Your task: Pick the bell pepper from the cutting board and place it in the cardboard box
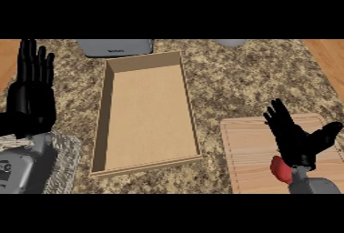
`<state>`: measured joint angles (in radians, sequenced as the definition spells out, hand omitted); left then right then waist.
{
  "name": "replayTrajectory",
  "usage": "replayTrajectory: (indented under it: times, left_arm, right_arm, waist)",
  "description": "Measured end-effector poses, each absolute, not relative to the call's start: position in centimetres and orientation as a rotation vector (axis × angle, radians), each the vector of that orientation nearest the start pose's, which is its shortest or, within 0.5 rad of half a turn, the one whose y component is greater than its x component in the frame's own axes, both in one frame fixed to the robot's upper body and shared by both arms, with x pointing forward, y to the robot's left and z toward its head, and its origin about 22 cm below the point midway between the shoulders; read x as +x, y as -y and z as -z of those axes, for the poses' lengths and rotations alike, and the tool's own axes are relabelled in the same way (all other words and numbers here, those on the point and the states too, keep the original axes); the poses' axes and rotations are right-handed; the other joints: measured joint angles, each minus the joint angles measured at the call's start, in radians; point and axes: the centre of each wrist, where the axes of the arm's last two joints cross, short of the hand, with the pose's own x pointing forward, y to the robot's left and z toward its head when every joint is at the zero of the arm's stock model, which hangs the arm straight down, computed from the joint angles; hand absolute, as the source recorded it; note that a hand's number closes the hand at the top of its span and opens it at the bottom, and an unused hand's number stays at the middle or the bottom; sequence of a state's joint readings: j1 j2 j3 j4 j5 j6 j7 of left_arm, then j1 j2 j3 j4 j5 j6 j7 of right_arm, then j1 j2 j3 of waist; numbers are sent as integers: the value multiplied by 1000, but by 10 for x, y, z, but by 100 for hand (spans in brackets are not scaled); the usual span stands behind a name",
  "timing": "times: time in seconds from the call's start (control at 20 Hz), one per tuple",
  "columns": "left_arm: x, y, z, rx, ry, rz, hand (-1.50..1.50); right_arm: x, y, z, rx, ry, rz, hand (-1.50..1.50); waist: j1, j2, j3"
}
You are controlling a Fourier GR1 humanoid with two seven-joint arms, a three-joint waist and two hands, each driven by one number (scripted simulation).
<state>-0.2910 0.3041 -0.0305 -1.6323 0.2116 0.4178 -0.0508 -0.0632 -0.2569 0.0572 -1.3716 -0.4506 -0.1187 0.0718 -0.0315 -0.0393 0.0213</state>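
Cardboard box (144, 113) at 12 o'clock looked matt brown; cutting board (252, 150) at 4 was pale smooth wood; counter (249, 82) was rough speckled stone; hands glossy blk.

The left hand (32, 86) rests at the far left edge, fingers straight and pointing away, its grey forearm entering from the near-left corner. The right hand (295, 136) sits near right, fingers spread, thumb out.
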Motion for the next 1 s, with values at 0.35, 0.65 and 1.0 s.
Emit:
replayTrajectory:
  times: [0.35,0.65,1.0]
  left_arm:
    - [283,-250,-111,200,1850,-173,0]
    - [273,-242,-115,125,1740,-178,0]
    - [274,-222,-128,18,1706,-141,0]
  right_arm:
    - [211,380,-12,-567,1489,304,150]
    - [149,435,-18,-1138,1439,280,-150]
    - [90,432,-23,-1329,1369,11,-150]
  waist:
    - [-76,-4,14]
    - [-93,-3,23]
    - [-52,10,20]
